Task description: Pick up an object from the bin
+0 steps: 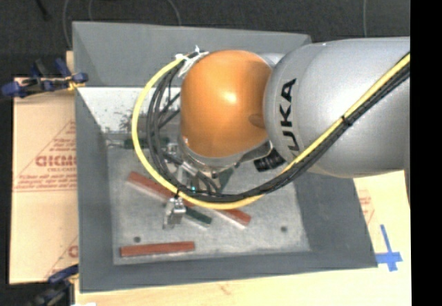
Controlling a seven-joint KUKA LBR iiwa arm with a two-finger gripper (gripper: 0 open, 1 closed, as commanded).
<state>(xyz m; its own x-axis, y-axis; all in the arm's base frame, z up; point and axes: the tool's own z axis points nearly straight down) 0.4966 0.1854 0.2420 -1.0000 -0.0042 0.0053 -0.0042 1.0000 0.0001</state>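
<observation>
1. Long reddish-brown strip (141, 184), lying slantwise on the middle of the bin floor, upper left to lower right, with its middle stretch hidden beneath the pincer.
2. Short dark green piece (202, 217) right against the strip's lower right part; crossing it or merely touching, impossible to tell.
3. Pincer (175, 213) down low over the strip's middle, just left of the green piece; released or clenched, cannot tell.
4. Second reddish-brown strip (157, 249), flat and level near the front wall, apart from the pincer.
5. Grey metal bin (93, 180) around all of these.
6. Orange cover (221, 104) on the wrist above, silver arm reaching in from the right.
</observation>
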